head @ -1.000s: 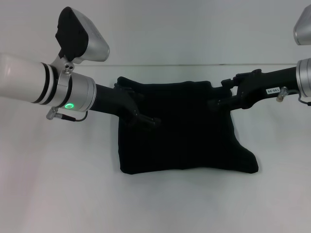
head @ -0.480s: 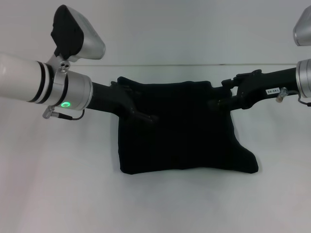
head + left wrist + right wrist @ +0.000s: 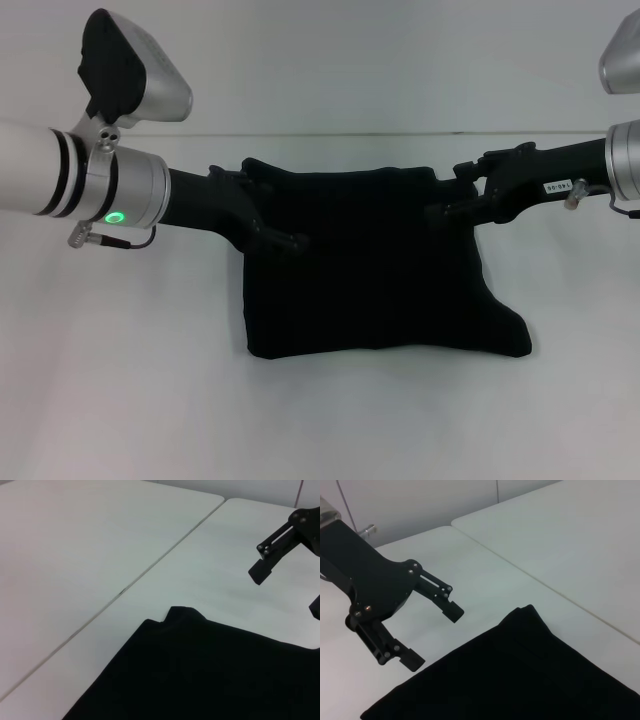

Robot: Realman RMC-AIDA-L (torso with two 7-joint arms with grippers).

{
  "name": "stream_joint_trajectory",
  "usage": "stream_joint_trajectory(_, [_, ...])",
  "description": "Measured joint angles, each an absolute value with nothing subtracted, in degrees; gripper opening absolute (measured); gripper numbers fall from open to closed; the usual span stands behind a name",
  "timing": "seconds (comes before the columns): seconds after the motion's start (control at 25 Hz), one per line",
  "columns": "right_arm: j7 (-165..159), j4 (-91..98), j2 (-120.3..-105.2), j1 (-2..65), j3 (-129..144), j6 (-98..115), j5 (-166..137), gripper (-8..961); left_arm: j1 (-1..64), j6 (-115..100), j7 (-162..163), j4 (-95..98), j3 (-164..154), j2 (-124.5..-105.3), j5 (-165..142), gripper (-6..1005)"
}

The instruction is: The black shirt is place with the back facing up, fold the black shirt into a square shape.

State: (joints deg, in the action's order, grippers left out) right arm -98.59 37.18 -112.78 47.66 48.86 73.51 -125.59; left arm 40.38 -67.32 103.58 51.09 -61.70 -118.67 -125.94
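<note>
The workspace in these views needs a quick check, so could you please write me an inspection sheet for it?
Surface: white table, with a seam between two tabletops in the wrist views.
Job's things: black shirt lies folded into a rough rectangle, its near right corner flaring outward.
Clutter: nothing seen.
Grippers: left gripper open, over the shirt's left edge; right gripper open, over its far right corner. Neither holds fabric.
Cables: short black lead by the left wrist's green light.
Surroundings: pale wall panels beyond the table.
</note>
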Motion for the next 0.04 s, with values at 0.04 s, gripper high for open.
stream_joint_trajectory(0.04, [-98.7, 37.2, -112.78, 47.7, 48.9, 73.5, -125.6, 894, 40.3, -67.4, 103.7, 51.1, -61.7, -118.68, -126.0, 904])
